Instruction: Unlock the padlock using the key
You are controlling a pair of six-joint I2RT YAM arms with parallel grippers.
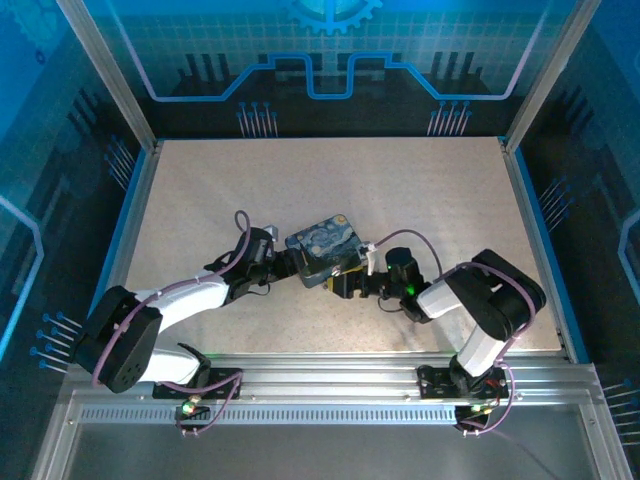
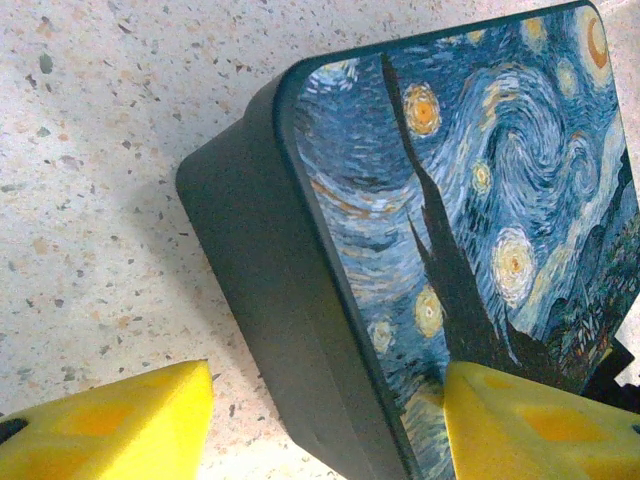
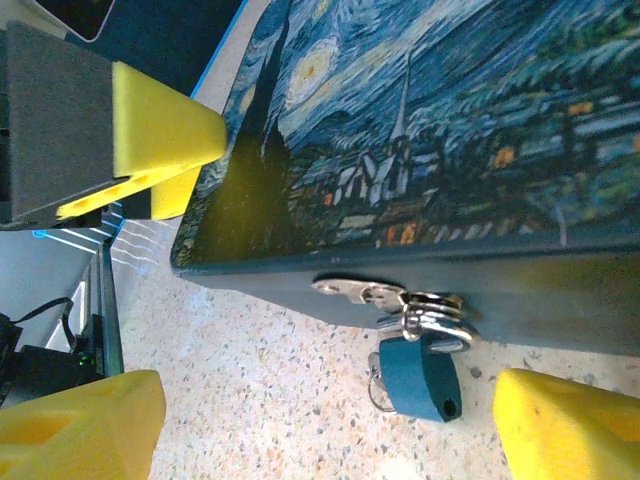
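Note:
The padlock (image 3: pixel 420 375), a small teal body with a silver shackle, hangs from a metal hasp (image 3: pixel 350 290) on the side of the blue-and-yellow painted tin (image 1: pixel 322 247). A thin wire ring and a sliver of the key (image 3: pixel 376 388) peek out from behind the padlock's left edge. My right gripper (image 3: pixel 330 420) is open low over the table, one yellow finger on each side of the padlock and clear of it. My left gripper (image 2: pixel 328 400) is open astride the tin's (image 2: pixel 300 300) corner, one finger over the lid and the other off the side with a gap.
The tin lies near the middle of the speckled table (image 1: pixel 420 190), between the two arms. Blue walls and aluminium posts ring the table. The left gripper's yellow fingers (image 3: pixel 160 125) sit at the tin's far corner in the right wrist view.

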